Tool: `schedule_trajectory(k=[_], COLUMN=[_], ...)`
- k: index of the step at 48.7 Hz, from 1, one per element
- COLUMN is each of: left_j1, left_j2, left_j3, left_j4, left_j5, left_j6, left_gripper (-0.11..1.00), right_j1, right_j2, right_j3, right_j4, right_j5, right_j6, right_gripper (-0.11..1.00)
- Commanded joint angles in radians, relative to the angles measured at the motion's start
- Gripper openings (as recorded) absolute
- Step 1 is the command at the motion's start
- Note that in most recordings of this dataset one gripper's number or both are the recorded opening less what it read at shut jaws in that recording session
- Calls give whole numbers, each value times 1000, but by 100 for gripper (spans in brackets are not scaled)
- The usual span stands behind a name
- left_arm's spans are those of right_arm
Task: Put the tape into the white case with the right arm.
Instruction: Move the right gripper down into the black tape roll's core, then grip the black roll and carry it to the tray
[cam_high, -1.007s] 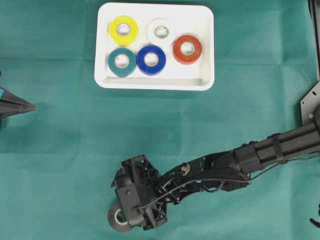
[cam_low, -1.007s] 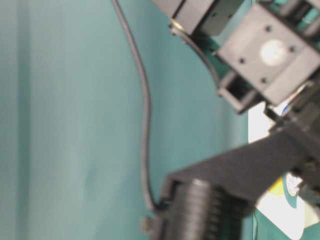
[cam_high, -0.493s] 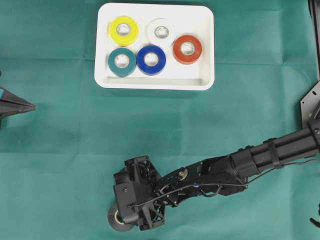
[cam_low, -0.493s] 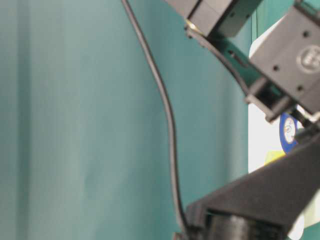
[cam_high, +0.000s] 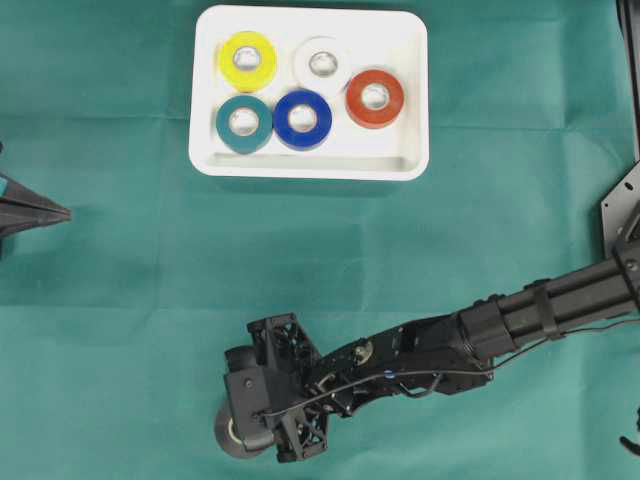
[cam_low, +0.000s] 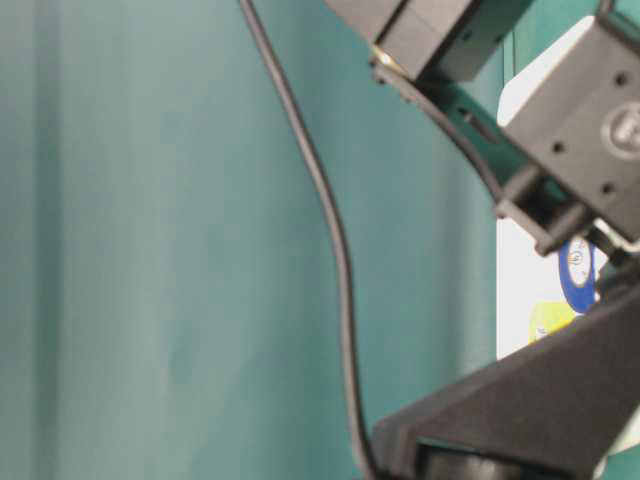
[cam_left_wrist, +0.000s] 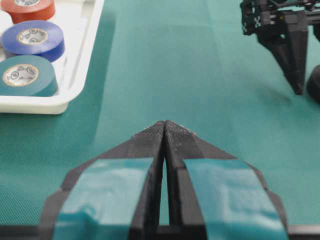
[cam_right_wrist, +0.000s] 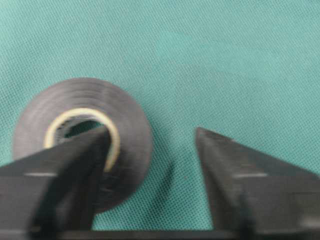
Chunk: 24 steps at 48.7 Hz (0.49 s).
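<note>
Five tape rolls lie flat in the white case (cam_high: 310, 168) at the far side of the green cloth (cam_high: 130, 300): one yellow roll (cam_high: 228, 62), one white roll (cam_high: 305, 62), one red roll (cam_high: 356, 100), one teal roll (cam_high: 225, 125) and one blue roll (cam_high: 322, 120). None of them touches the case's near wall.

One more roll, the black tape (cam_right_wrist: 132, 130), is outside the case, down at the near edge of the cloth, well away from it. It lies flat with its hole facing up. It is round, so it has no long side.

The right gripper (cam_right_wrist: 151, 132) is over it, not squeezing. One finger (cam_right_wrist: 75, 165) dips into the hole. The other finger (cam_right_wrist: 230, 170) stands apart from the roll, with cloth showing between.

The left gripper (cam_left_wrist: 165, 125) is pressed closed and holds nothing.
</note>
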Motion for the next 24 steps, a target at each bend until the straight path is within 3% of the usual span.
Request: schedule_trajectory(k=[1, 6, 24], left_j1=[3, 3, 3], left_j2=[12, 14, 14], left_j3=[-17, -17, -17], left_j4=[0, 0, 0], left_j5=[-6, -6, -6], left_j6=[2, 0, 0], left_gripper=[1, 1, 1], right_j1=[3, 8, 8], right_j2=[-17, -20, -48], right_j3=[-17, -17, -17], right_j4=[0, -3, -3], right_j5=[6, 20, 60], right_j6=[-2, -2, -2], right_gripper=[10, 0, 0])
